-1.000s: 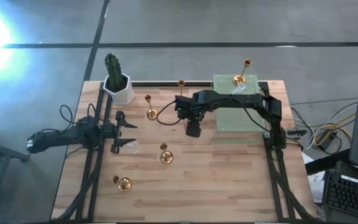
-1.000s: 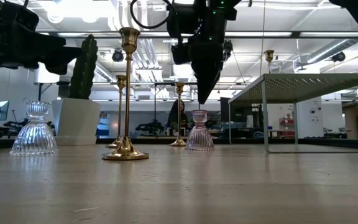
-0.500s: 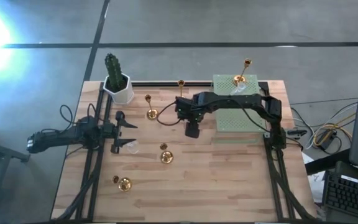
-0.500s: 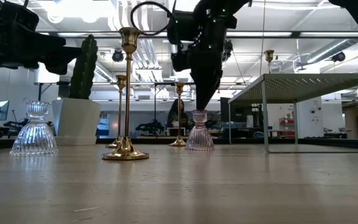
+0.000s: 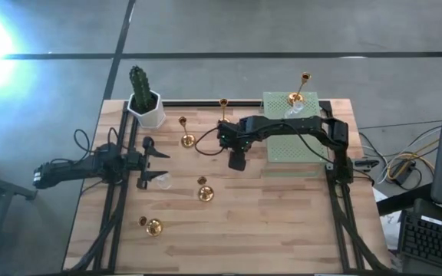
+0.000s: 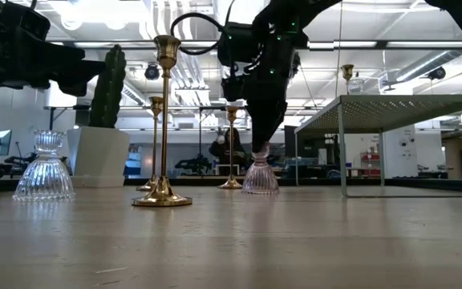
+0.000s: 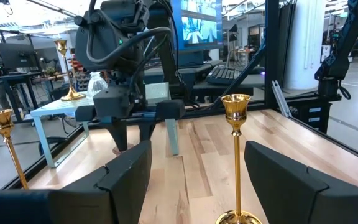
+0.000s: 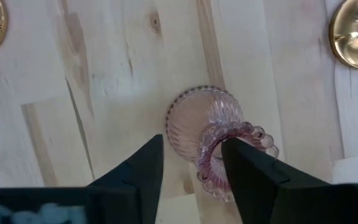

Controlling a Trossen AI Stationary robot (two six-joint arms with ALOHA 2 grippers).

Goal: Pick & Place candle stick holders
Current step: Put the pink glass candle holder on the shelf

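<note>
A pinkish glass holder (image 8: 205, 132) stands on its flared base on the wood table (image 5: 282, 222), near the middle; it also shows in the low view (image 6: 261, 177). My right gripper (image 8: 191, 171) is closing and points down right over it, one finger beside the beaded rim and one over it. My left gripper (image 5: 153, 163) is open and empty at the table's left, beside a clear glass holder (image 5: 162, 182). Gold holders stand at the far side (image 5: 188, 140), in the middle (image 5: 204, 194) and near the front left (image 5: 153, 227). My right gripper comes at the pink glass holder from above. One finger (image 8: 143, 167) stands outside the beaded rim (image 8: 211, 149), and the other (image 8: 250, 171) covers the rim's opening. I cannot tell whether either finger touches the glass. The holder stands upright on the table.
A raised green perforated mat (image 5: 294, 142) at the far right carries a gold holder (image 5: 296, 97) and a clear glass one (image 5: 294, 113). A white pot with a cactus (image 5: 146, 103) stands at the far left. A thin gold holder (image 5: 222, 107) stands just beyond my right gripper.
My right gripper has gone down onto the top of the pink glass holder, now closing. The holder stands where it was.
</note>
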